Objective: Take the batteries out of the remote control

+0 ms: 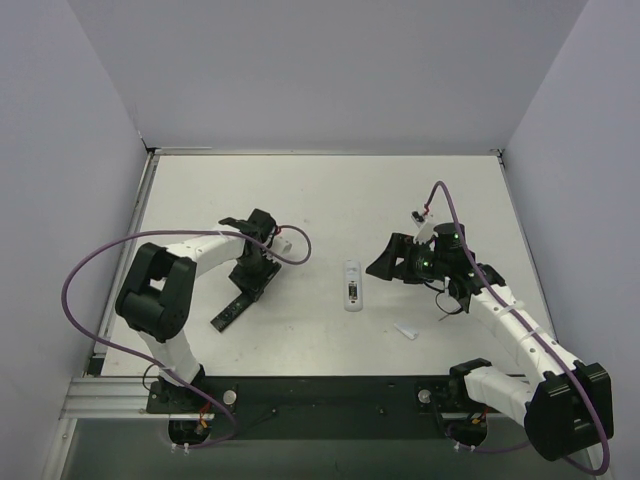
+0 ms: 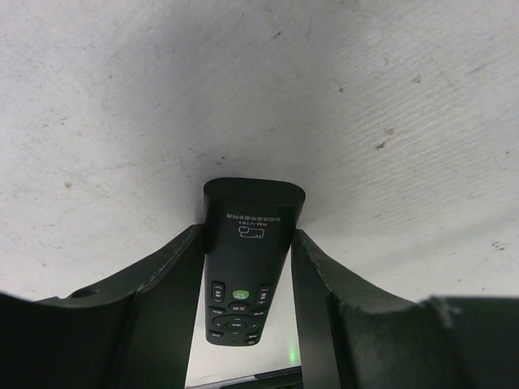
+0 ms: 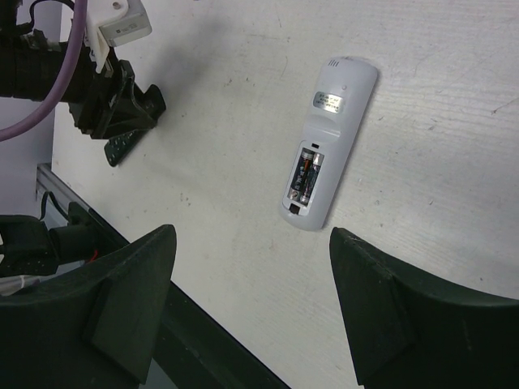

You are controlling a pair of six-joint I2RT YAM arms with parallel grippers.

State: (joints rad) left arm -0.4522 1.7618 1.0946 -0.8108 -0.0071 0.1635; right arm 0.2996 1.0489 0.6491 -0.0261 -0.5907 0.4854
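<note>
A white remote [image 1: 353, 285] lies back-up mid-table with its battery compartment uncovered. Two slim dark batteries [image 3: 304, 174] sit side by side inside it. My right gripper [image 1: 392, 260] hovers just right of that remote, open and empty; in the right wrist view, bare table lies between the fingers of this gripper [image 3: 251, 237]. A black remote [image 1: 232, 308] lies button-side up at the left. My left gripper [image 1: 252, 272] is at its far end, and in the left wrist view both fingertips [image 2: 195, 237] press the long sides of the black remote [image 2: 243, 275].
A small white piece [image 1: 405, 330] lies near the front, right of the white remote. A black strip [image 1: 320, 395] runs along the table's near edge between the arm bases. Grey walls enclose the table on three sides.
</note>
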